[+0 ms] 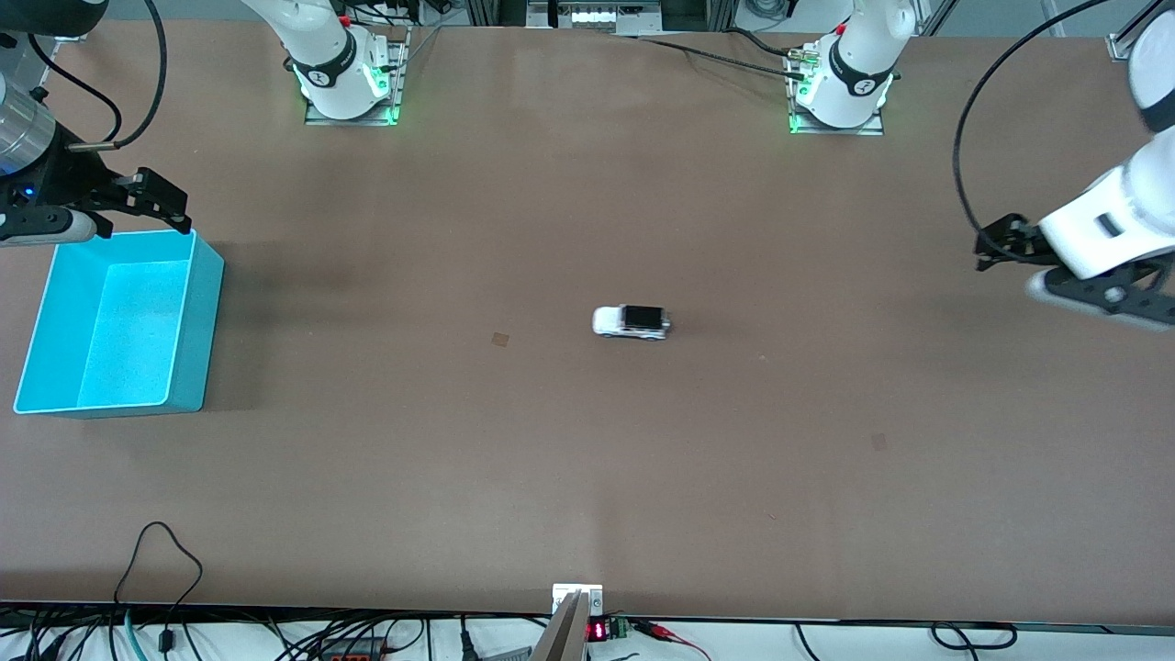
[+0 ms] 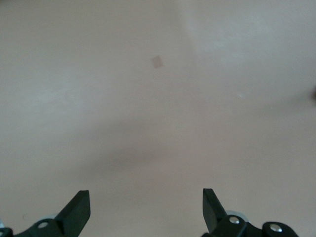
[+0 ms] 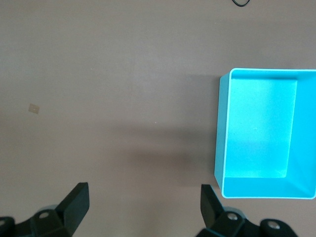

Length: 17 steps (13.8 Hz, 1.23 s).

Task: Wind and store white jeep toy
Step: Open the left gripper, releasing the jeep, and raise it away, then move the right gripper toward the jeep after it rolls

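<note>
The white jeep toy (image 1: 631,321) sits alone mid-desk (image 1: 587,459), ungrasped. The right hand (image 1: 156,200) hovers released over the blue bin's (image 1: 209,275) edge; the left hand (image 1: 1005,243), released, waits toward the jeep's other end

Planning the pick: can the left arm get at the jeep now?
Probably yes. The jeep stands alone mid-table, nothing around it, and the left end effector is open, with only bare table between them.

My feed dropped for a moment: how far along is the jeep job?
Nothing looks done. The jeep sits untouched mid-table, and the bin is empty. Nothing is in hand: the left tool hangs open over bare table, the right tool open beside the bin. Winding and storing remain.
</note>
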Motion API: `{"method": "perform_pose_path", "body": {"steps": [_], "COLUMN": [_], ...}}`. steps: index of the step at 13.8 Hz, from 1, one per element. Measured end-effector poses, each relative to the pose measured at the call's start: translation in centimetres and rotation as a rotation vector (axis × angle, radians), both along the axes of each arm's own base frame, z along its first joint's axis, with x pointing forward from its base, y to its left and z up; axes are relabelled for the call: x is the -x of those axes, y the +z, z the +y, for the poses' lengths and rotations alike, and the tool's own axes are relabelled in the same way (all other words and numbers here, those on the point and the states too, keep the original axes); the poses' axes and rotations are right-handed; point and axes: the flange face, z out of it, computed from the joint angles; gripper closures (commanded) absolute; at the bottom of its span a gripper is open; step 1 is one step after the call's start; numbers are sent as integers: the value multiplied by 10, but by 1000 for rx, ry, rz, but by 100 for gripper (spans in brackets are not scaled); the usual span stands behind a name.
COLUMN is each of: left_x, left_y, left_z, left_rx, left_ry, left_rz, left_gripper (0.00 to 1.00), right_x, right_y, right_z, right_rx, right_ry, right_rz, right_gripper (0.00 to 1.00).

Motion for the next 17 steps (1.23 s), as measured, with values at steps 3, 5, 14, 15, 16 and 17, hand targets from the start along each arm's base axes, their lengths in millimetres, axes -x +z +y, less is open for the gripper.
{"method": "perform_pose_path", "body": {"steps": [3,5,14,15,16,17], "left_x": [24,38,41,40,38,36], "left_y": [5,5,16,20,23,23], "left_z": [10,18,16,16,17,19], "left_rx": [87,113,114,114,115,114], "left_ry": [133,165,163,167,175,181], "left_rz": [-31,-37,-49,-57,-61,-51], "left_gripper": [0,0,0,0,0,0], "right_x": [0,0,-11,-14,-17,-18], "right_y": [0,0,-31,-39,-45,-50], "right_z": [0,0,0,0,-2,-3], "right_rx": [0,0,0,-1,-3,-6], "right_ry": [0,0,81,130,174,225], "right_rz": [0,0,59,74,86,95], "right_gripper": [0,0,0,0,0,0]}}
